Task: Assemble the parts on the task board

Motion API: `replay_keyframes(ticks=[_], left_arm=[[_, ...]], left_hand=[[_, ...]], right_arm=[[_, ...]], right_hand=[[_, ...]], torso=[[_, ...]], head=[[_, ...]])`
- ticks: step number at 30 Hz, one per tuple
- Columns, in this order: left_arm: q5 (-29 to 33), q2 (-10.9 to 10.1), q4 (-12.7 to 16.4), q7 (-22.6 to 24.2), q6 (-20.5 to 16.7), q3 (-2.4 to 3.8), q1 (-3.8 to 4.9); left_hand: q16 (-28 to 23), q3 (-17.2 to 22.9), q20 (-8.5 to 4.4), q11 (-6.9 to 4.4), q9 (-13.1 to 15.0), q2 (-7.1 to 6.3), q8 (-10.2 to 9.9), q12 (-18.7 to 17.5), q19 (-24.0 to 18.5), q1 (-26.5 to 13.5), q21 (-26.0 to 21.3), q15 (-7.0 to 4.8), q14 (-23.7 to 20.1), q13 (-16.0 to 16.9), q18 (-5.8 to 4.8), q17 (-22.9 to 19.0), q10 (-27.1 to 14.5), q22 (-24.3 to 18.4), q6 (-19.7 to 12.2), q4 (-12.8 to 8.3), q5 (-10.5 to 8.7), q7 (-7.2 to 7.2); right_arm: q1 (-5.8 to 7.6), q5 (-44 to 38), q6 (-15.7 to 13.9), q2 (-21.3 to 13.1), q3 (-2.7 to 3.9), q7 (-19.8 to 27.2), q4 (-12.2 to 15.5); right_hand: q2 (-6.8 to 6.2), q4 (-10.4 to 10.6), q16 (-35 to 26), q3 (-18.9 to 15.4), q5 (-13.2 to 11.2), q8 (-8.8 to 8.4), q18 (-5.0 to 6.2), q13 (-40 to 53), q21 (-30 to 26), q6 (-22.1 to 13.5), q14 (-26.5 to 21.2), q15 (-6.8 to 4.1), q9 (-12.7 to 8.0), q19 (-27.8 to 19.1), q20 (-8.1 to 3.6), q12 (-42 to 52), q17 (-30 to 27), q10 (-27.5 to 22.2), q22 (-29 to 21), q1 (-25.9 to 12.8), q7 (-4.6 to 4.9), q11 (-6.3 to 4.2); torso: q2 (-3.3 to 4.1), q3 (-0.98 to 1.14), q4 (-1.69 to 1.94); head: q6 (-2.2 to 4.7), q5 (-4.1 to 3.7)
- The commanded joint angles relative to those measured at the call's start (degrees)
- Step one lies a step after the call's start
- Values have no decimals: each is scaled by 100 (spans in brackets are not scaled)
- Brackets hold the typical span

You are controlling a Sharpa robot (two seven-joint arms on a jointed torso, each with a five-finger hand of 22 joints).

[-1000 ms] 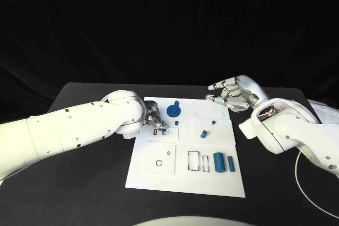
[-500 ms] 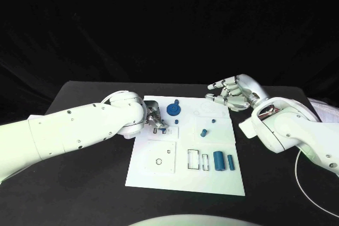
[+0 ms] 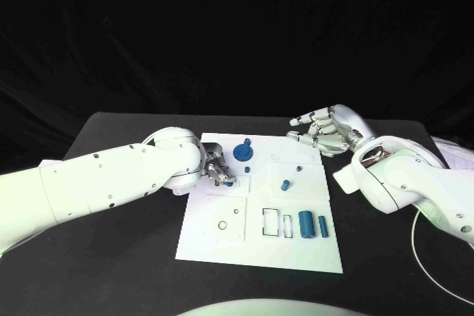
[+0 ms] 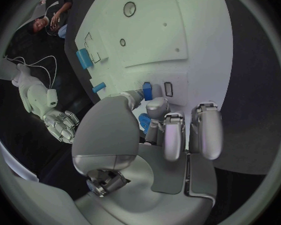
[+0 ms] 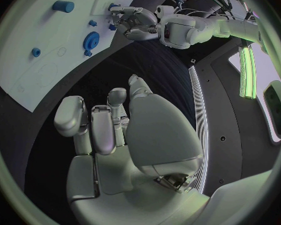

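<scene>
Pinching a small blue part (image 4: 147,91) at the task board (image 3: 225,240) near its left edge, the left robot hand (image 3: 217,169) was low; right robot hand (image 3: 326,131) hovered released, fingers apart, above the board's far right corner

Part of the small blue part (image 4: 144,122) on the white task board (image 3: 296,251) is hidden under the silver left hand (image 3: 218,169).

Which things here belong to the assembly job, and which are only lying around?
Job:
task board
blue gear
large blue cylinder
thin blue cylinder
small blue piece at the left hand

Lying about:
white cable, by the table's right edge
</scene>
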Motion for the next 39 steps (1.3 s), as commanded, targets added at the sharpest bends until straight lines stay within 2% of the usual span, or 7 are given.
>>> replay_keyframes(ticks=[1, 13, 22, 31, 39], left_arm=[[73, -1, -5, -59, 310, -31, -37], [104, 15, -37, -59, 312, -31, -37], [130, 82, -112, -55, 340, -30, -35], [132, 123, -170, -54, 384, -29, -34], [131, 172, -245, -52, 370, -27, -32]], left_hand=[[17, 931, 16, -10, -4, 36, 19, -4, 158, -44, 11, 10, 602, -6, -21, 1506, 49, 441, -2, -918, 30, -39], [17, 864, 12, -21, 17, 33, 42, 42, 170, -188, 22, 3, 602, 42, -26, 1506, 101, 464, 30, -911, 16, -60], [17, 398, -24, -71, 20, -12, 43, 112, 200, -692, 48, -39, 602, 124, -37, 1506, 162, 522, 170, -780, 0, -125], [17, 18, -43, -90, 3, -29, 24, 181, 223, -909, 72, -57, 602, 205, -48, 1506, 214, 572, 267, -700, -3, -146], [17, -204, -52, -98, -9, 36, 9, 228, 248, -1019, 105, -64, 602, 262, -60, 1506, 253, 627, 324, -610, -1, -155]], right_arm=[[-10, 167, 120, 18, -2, 90, -9], [-19, 199, 138, 29, -5, 101, -21], [-20, 196, 154, 34, -7, 104, -23], [-21, 188, 163, 32, -8, 109, -23], [-29, 187, 173, 43, -9, 114, -30]], right_hand=[[38, 11, -38, -18, 20, -1, 90, 0, -23, 17, 184, -14, 5, -39, -9, -21, -6, -18, -3, 42, 22, -10], [46, 12, -46, -16, 29, -3, 94, -9, -36, 14, 182, -14, 4, -52, -9, -29, -16, -24, -25, 44, 23, -9], [47, 12, -57, -17, 32, -3, 99, -21, -48, 12, 178, -14, 4, -65, -9, -42, -32, -31, -45, 44, 24, -8], [47, 13, -61, -18, 34, -5, 100, -24, -52, 10, 177, -13, 3, -70, -9, -44, -36, -34, -52, 44, 24, -7], [47, 13, -63, -19, 36, -6, 101, -26, -55, 8, 176, -13, 3, -73, -8, -45, -39, -36, -56, 44, 25, -7]], torso=[[1, -2, 1], [0, 1, 0], [-1, 7, -9], [2, 9, -5], [3, 10, -7]], head=[[-1, -3], [-11, 8], [-5, 15], [-15, 2], [0, -2]])
